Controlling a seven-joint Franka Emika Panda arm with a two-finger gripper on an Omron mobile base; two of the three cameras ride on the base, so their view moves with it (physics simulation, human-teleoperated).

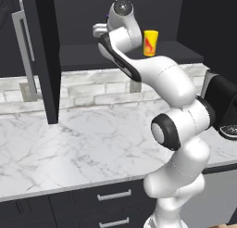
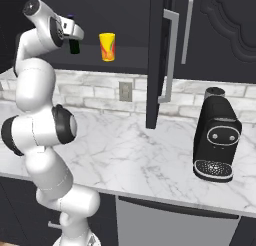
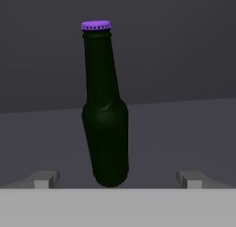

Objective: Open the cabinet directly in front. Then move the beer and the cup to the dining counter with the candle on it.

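Hand view: claw (image 3: 118, 179) wide, astride beer (image 3: 105, 124)

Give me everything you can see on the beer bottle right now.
The beer bottle is dark green, glassy-looking, with a purple crown cap, still sealed. It stands on the shelf inside the open cabinet, left of the yellow cup. In the hand view it sits between the open gripper fingertips, which look clear of it.

Beer bottle (image 3: 105, 124) at your twelve o'clock between spread fingertips (image 3: 44, 179), bare shelf (image 3: 184, 129) at three and nine.
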